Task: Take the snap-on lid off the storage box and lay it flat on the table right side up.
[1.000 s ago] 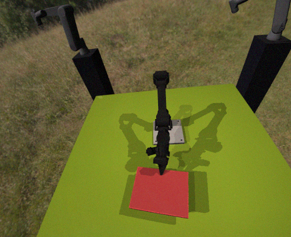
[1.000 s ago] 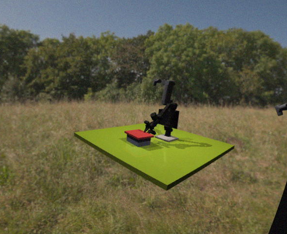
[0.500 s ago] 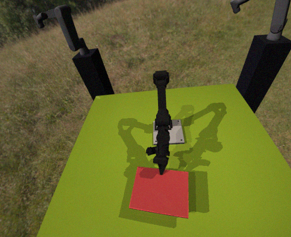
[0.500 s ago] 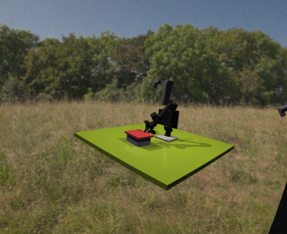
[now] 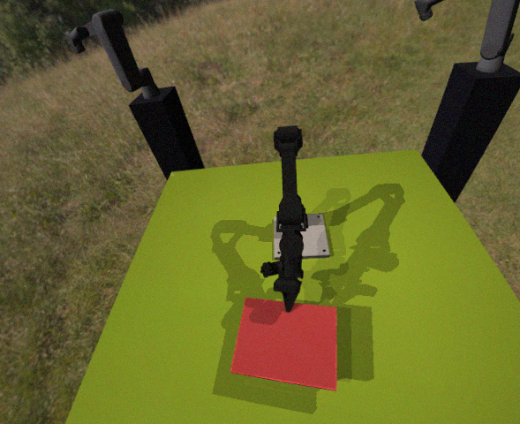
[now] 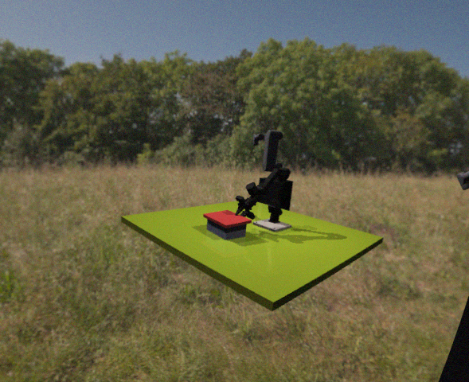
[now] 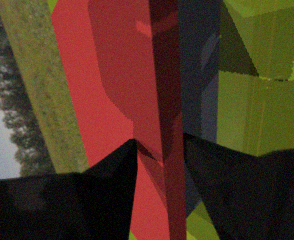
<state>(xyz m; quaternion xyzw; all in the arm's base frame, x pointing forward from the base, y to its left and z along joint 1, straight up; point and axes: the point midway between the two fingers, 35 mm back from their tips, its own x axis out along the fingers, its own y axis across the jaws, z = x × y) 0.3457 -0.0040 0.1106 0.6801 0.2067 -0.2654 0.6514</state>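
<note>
The red lid (image 5: 287,346) (image 6: 226,217) (image 7: 79,75) lies about level on top of the dark grey storage box (image 6: 226,233) (image 7: 194,75). No clear gap shows between them, and a dark band runs under the lid's overhang. In the top view the lid hides the box. My gripper (image 5: 288,310) (image 6: 236,214) (image 7: 158,142) is shut on the lid's rim, at about the middle of the side facing my base. In the wrist view one fingertip is on the top face and the other is below the rim, beside the box wall.
The box stands on the green table (image 5: 159,319) (image 6: 287,267). My pale base plate (image 5: 314,237) (image 6: 271,224) lies behind the box. Two other arms stand on black pedestals (image 5: 159,127) (image 5: 470,114) beyond the table's back corners. Arm shadows fall across the table.
</note>
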